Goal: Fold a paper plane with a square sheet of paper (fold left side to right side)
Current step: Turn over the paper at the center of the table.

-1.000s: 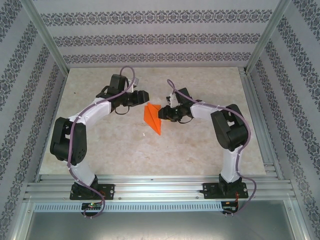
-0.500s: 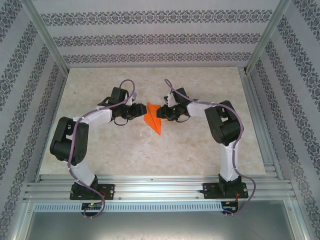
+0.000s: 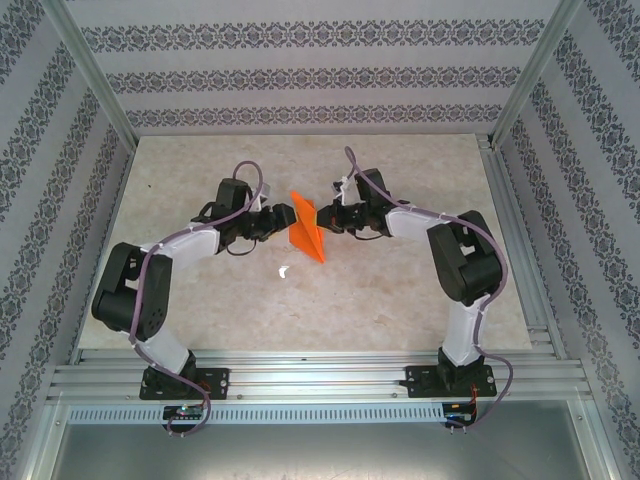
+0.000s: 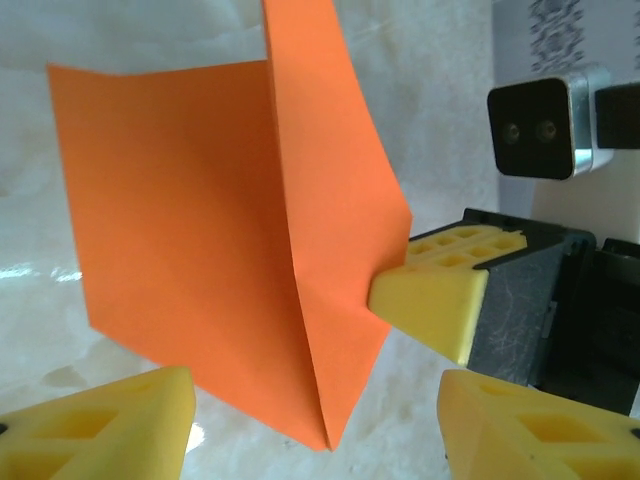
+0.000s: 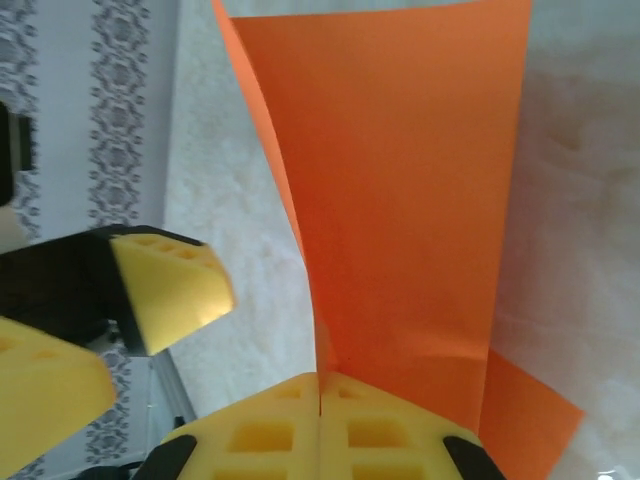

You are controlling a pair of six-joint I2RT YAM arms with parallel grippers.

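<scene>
The square sheet of paper point(image 3: 305, 228) is bright orange and folded into a narrow pointed dart, the paper plane. It is raised off the table's middle, between both grippers. My right gripper point(image 3: 323, 216) is shut on its right edge. In the right wrist view the gripper point(image 5: 320, 388) has its yellow pads pressed together on the paper point(image 5: 400, 180). My left gripper point(image 3: 279, 218) stands open at the paper's left. In the left wrist view its fingers point(image 4: 100, 425) sit either side of the paper's lower tip point(image 4: 325, 435) without touching. The right gripper's pad point(image 4: 430, 295) clamps the flap.
A small white fleck point(image 3: 285, 270) lies on the marble tabletop point(image 3: 400, 300) in front of the paper. Aluminium rails point(image 3: 320, 375) run along the near edge, and patterned walls point(image 3: 300, 75) close in the sides and back. The right wrist camera point(image 4: 535, 125) faces my left gripper.
The right gripper has shut on the paper's right edge. The left gripper has opened wider. The paper now stands more upright and slightly farther back.
</scene>
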